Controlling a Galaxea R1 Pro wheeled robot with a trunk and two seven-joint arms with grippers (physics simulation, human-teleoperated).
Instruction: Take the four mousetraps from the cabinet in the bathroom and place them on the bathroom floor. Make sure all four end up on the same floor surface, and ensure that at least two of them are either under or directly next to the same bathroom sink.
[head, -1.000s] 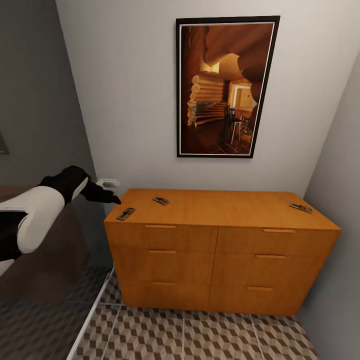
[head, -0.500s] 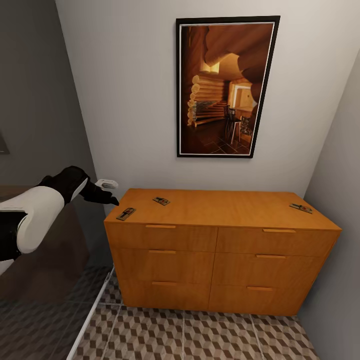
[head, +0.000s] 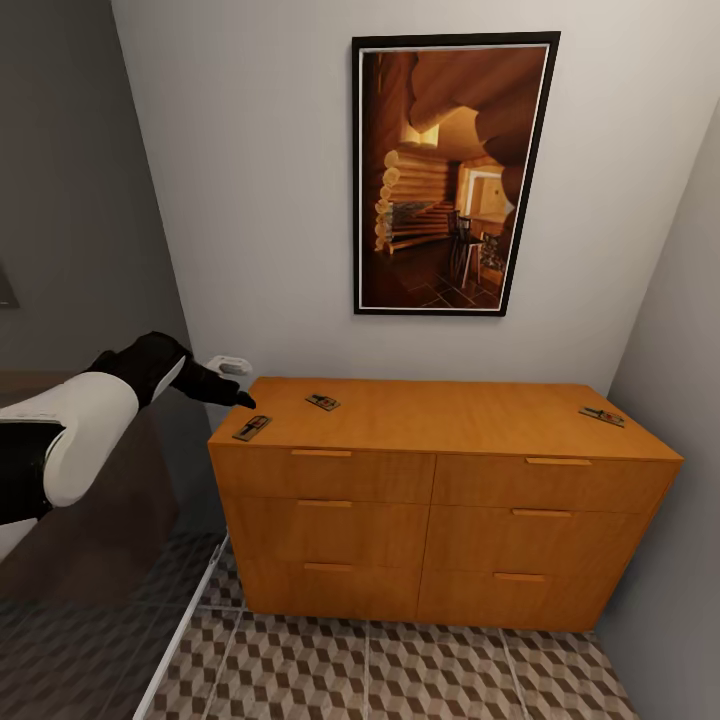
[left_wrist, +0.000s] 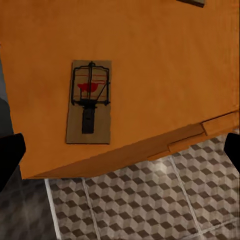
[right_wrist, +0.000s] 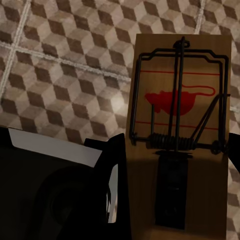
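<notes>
The orange-wood cabinet stands against the wall with three mousetraps on its top: one at the front left corner, one just behind it, and one at the far right. My left gripper hovers open above the left end of the top. In the left wrist view the corner mousetrap lies on the cabinet top, between the wide-spread fingers of the left gripper. My right gripper is shut on a fourth mousetrap, held over the cube-patterned floor.
A framed picture hangs above the cabinet. A grey wall closes in on the right. A dark glass panel and a white floor strip bound the left. Cube-patterned tiles lie in front of the cabinet.
My left arm has reached to the right, bringing its open gripper from beside the cabinet's left end to over its top corner. The mousetraps on top have not moved.
</notes>
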